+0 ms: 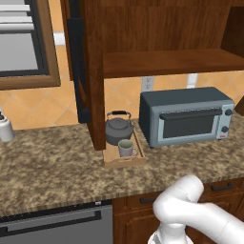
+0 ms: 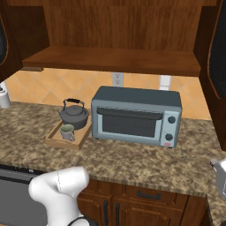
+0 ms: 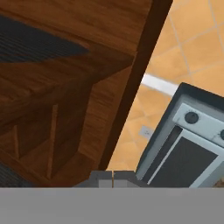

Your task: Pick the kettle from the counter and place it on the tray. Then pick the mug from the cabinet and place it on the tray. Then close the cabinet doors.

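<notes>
Left base view: on the granite counter [image 1: 52,162], the tray [image 1: 125,160] near the back edge carries kettle [image 1: 118,129] and mug [image 1: 126,148] beside a toaster oven [image 1: 187,116]. Right base view: cabinet [image 2: 119,59] shelf bare, doors cropped. Hand view: gripper [image 3: 113,177] pinched together, tips barely visible.

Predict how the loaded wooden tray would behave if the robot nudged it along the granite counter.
The tray looks stiff, so it would probably slide as one piece rather than bend. Carrying the kettle and mug, it likely resists a light push. Its rims are low; the small mug might shift or tip sooner than the squat kettle.
</notes>
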You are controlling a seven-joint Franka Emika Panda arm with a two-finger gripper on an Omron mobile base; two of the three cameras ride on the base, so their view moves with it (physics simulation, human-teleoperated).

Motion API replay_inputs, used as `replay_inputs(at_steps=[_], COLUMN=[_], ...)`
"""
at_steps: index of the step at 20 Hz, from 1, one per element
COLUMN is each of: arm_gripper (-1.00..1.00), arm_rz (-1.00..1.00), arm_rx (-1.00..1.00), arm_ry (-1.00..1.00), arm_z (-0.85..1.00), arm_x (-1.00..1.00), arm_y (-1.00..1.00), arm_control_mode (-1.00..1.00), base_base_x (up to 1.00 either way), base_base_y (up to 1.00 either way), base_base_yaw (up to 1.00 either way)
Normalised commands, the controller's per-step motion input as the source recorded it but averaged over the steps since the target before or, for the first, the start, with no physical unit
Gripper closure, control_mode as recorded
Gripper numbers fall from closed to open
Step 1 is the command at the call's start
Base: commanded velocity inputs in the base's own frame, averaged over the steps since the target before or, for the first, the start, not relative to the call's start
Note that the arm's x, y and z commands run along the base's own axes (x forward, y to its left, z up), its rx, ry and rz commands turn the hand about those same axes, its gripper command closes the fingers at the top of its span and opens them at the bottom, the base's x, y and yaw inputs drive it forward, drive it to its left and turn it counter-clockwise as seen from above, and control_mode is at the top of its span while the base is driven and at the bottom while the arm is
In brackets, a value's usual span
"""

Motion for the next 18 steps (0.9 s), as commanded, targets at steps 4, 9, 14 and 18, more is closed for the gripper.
replay_inputs(at_steps=[4, 9, 14, 18], arm_gripper=[1.00, 1.00, 1.00, 1.00], arm_rz=[0.00, 0.00, 0.01, 0.03], arm_rx=[0.06, 0.03, 0.11, 0.16], arm_ry=[0.11, 0.07, 0.00, -0.08], arm_z=[0.00, -0.01, 0.07, 0.21], arm_x=[0.19, 0.23, 0.06, 0.03], arm_y=[-0.29, -0.33, -0.42, -0.16], arm_control_mode=[-1.00, -1.00, -1.00, -1.00], base_base_x=[0.00, 0.00, 0.00, 0.00], base_base_y=[0.00, 0.00, 0.00, 0.00], base_base_yaw=[0.00, 0.00, 0.00, 0.00])
